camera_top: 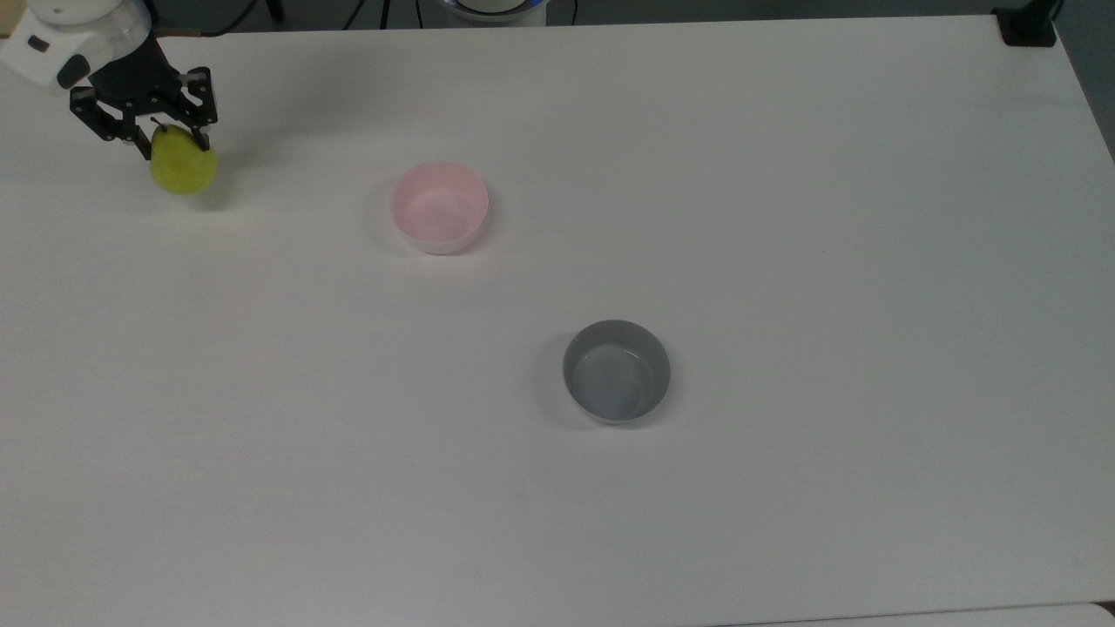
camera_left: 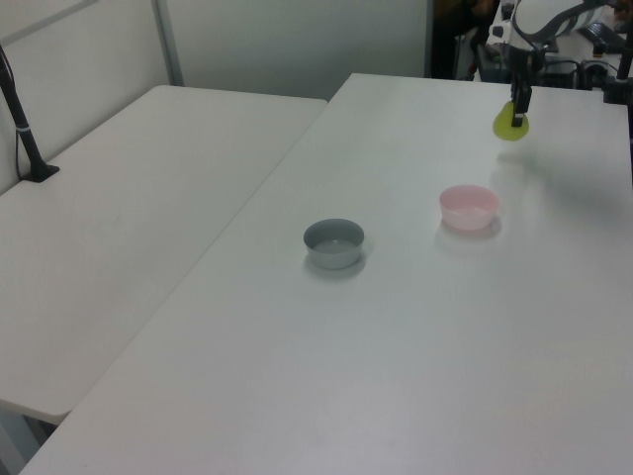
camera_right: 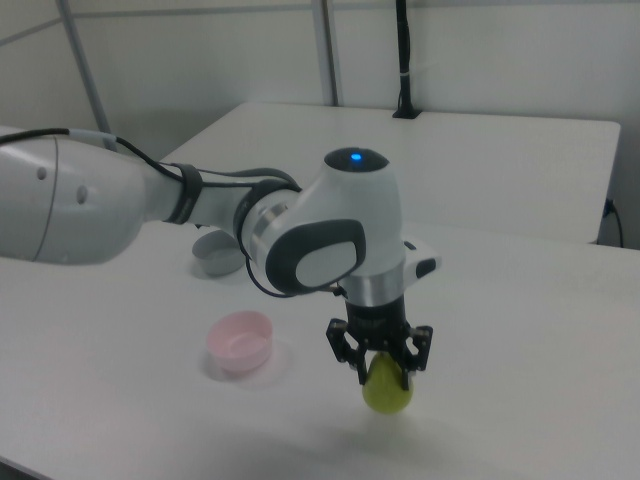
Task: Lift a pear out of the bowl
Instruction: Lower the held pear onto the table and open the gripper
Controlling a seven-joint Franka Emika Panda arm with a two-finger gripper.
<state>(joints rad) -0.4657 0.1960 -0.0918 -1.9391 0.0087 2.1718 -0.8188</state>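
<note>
We see the gripper (camera_right: 381, 372) closed on the middle of the pear (camera_top: 183, 161), held well clear of the empty pink bowl (camera_top: 440, 207); smooth skin could let it slip.

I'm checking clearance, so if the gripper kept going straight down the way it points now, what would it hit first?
Probably bare table. The gripper points straight down, shut on the pear, which hangs low over the white surface, well clear of the pink bowl. How much gap remains is unclear.
</note>
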